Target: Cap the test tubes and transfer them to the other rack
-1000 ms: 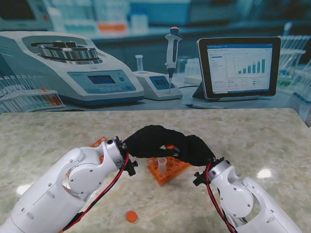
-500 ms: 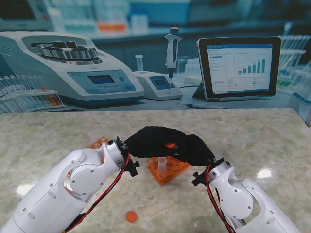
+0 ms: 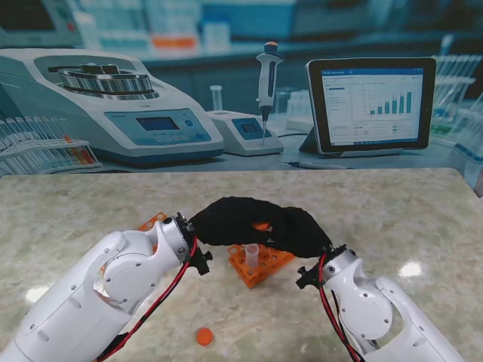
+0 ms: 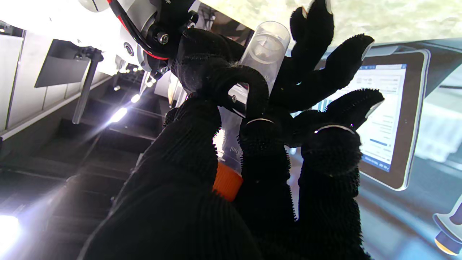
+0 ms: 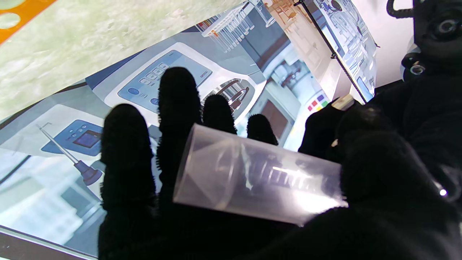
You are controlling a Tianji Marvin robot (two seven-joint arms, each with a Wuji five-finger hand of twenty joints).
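Both gloved hands are meeting over the middle of the counter, above the orange rack [image 3: 261,264], and they are hiding most of what they are carrying. From the stand view only a sliver of orange cap [image 3: 261,225] is showing between them; the tube itself is not visible there.

Left hand [image 3: 226,220]: fingers are curling around a clear test tube [image 4: 252,90], thumb and index wrapping its body, the other fingers [image 4: 339,72] spreading past it. The orange cap [image 4: 226,182] is sitting at the tube's end nearest the palm. Can't tell if it's fully seated, the glove is covering the joint.

Right hand [image 3: 302,228]: the tube [image 5: 252,177] is lying across its palm, four fingertips [image 5: 179,94] standing up behind it, thumb side covering the end toward the left hand. So the left hand is gripping the same tube that the right is letting go of (grip force unknowable from this).

A second, uncapped tube [image 3: 251,253] is standing upright in the rack, in a hole toward the rack's near-left corner. A loose orange cap [image 3: 203,336] is lying on the counter near its front edge, nearer to me than the rack, well apart from it. The other orange rack [image 3: 153,222] is mostly hidden behind the left forearm; only a corner is poking out, contents can't be read.

Versus a second ago: the hands have stayed joined in nearly the same spot, the left wrist creeping slightly left and up. Rack, standing tube and loose cap are unmoved.
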